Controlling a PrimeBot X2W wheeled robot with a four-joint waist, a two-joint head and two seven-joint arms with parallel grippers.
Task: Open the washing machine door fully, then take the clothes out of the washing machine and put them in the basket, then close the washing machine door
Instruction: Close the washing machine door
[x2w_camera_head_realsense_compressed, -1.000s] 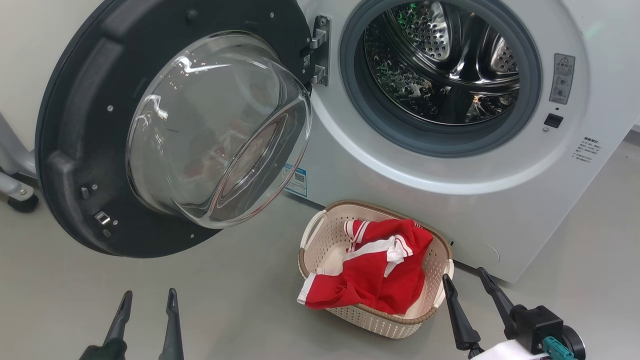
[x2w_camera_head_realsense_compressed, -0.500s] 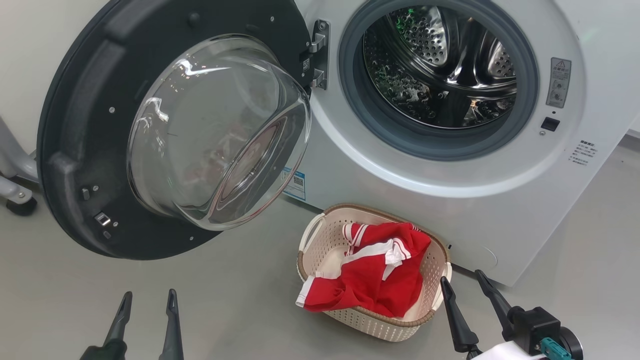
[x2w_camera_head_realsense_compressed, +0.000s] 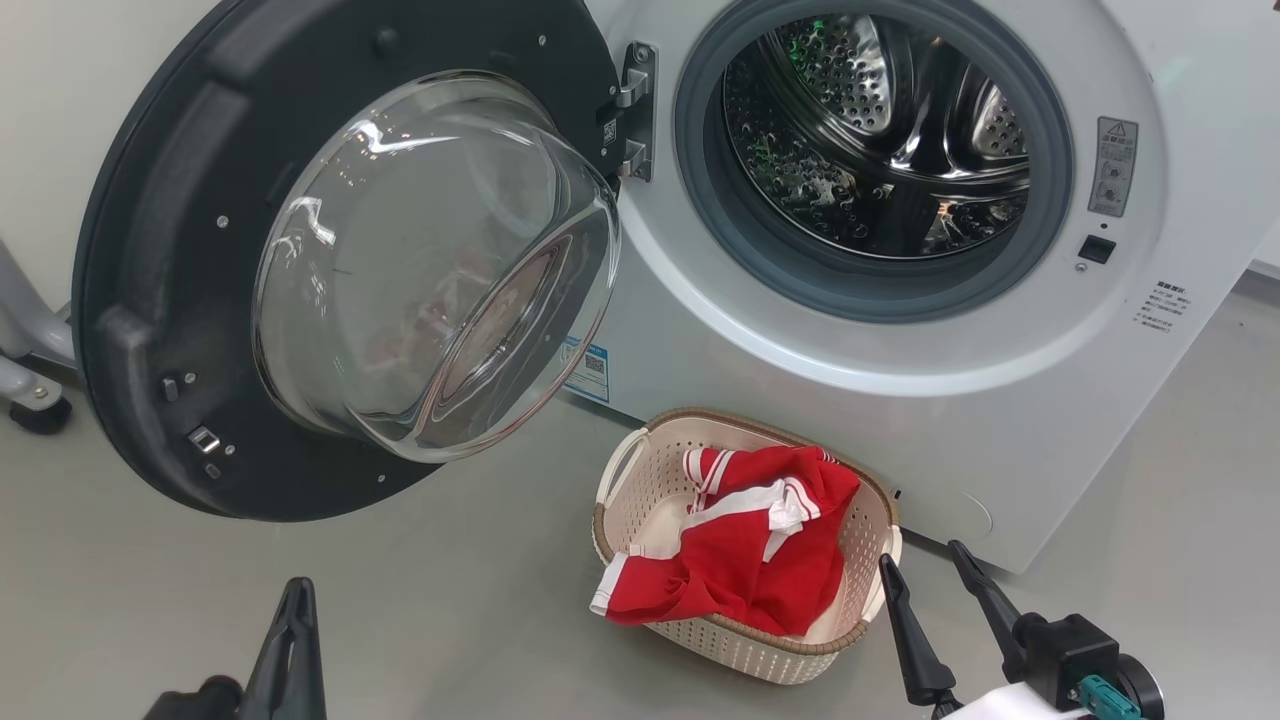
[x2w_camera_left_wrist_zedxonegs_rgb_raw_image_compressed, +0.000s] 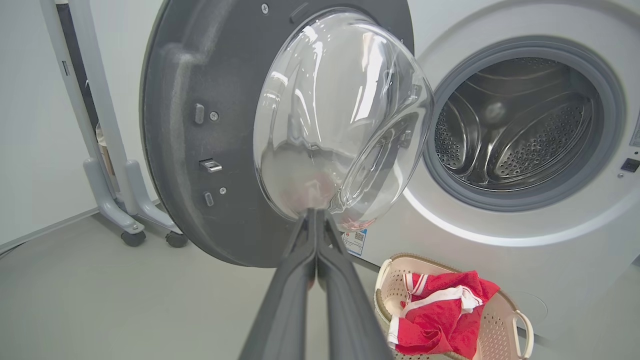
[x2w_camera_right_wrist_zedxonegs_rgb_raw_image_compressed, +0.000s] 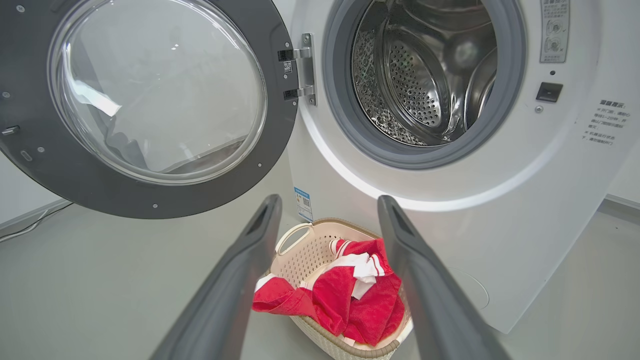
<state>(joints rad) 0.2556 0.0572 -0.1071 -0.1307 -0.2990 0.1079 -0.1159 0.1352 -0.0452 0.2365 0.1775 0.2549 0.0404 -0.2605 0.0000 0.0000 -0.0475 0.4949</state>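
**Current state.** The clothes (x2w_camera_head_realsense_compressed: 740, 560), a red garment with white trim, lie in the basket (x2w_camera_head_realsense_compressed: 745, 655), with one corner draped over its front-left rim. The basket stands on the floor (x2w_camera_head_realsense_compressed: 450, 600) just beside the front of the washing machine (x2w_camera_head_realsense_compressed: 800, 400), below the drum (x2w_camera_head_realsense_compressed: 880, 130). No fabric is visible in the drum. Judged from this, closing the door is the step left to do.

**Door position.** The washing machine door (x2w_camera_head_realsense_compressed: 150, 250) stands swung wide open. Its inner face and glass bowl are turned toward the robot. The hinge (x2w_camera_head_realsense_compressed: 635, 110) is on the side next to the drum opening. The free edge, with the latch (x2w_camera_head_realsense_compressed: 203, 436), is on the far side, toward the robot's left. The swing axis is upright through the hinge.

**Grippers.**
- Left gripper (x2w_camera_head_realsense_compressed: 298, 590): the fingers are pressed together and hold nothing. It hangs low over the floor, below the door and apart from it. In the left wrist view the joined tips point at the lower part of the glass bowl.
- Right gripper (x2w_camera_head_realsense_compressed: 922, 553): the fingers are spread wide and hold nothing. It sits just beside the right end of the basket, well apart from the door.

**Governing relation.** The door lies ahead of and above the left fingers, so the left arm is the nearer one. The free edge lies to the left of the fingertips. The closing move probably requires reaching that edge and sweeping it rightward toward the opening.
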